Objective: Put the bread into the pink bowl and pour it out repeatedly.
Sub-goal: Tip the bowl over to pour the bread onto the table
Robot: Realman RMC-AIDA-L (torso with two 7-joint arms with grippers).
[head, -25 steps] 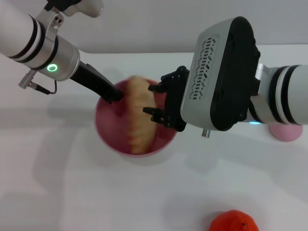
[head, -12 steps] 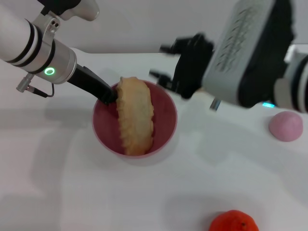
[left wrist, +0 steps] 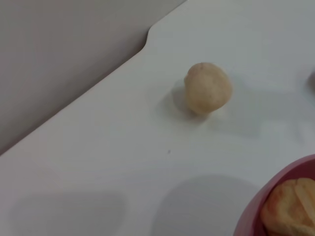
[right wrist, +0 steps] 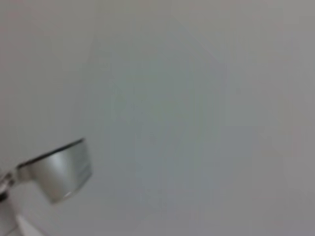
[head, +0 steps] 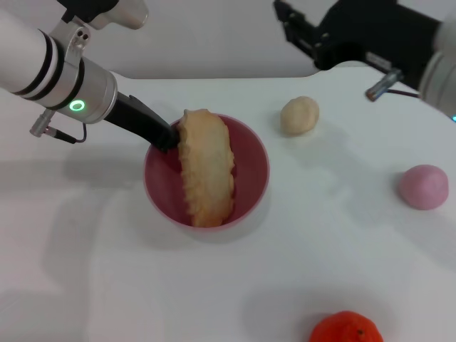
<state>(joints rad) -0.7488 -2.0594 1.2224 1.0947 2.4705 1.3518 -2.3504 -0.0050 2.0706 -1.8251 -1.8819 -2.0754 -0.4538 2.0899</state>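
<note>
Head view: bread (head: 205, 168) lies in the bowl (head: 253, 153), long axis front-to-back, far end propped on the far-left rim, near end on the near wall. Left gripper (head: 165, 135) sits at the bowl's far-left rim, closed on the rim wall w/ its tip just beside the bread's far end. Right gripper (head: 303, 32) is at the upper right, above the table's far edge, well apart from the bowl; fingers look parted and hold nothing.

Change vs. a second ago: right gripper was over the bowl w/ fingers around the bread; it has since let go, lifted and swung away to the rear right. Bread has stayed about where it was in the bowl. W/ the arm gone, the beige lump (head: 300, 115) beyond the bowl is now uncovered. Pink lump (head: 423, 186) at the right and the orange fruit (head: 347, 329) at the near edge are unmoved. Meaning: the put-in step reads as done; the pour-out falls to the left arm, which already has the rim.

Left wrist view: bowl rim and a bit of ridged bread in one corner; beige lump on bare table (left wrist: 98, 162), apart from the bowl. Own fingers not in shot.

Right wrist view: blank grey surface plus a metal cylinder part (right wrist: 56, 169); no task items, no fingers shown.
</note>
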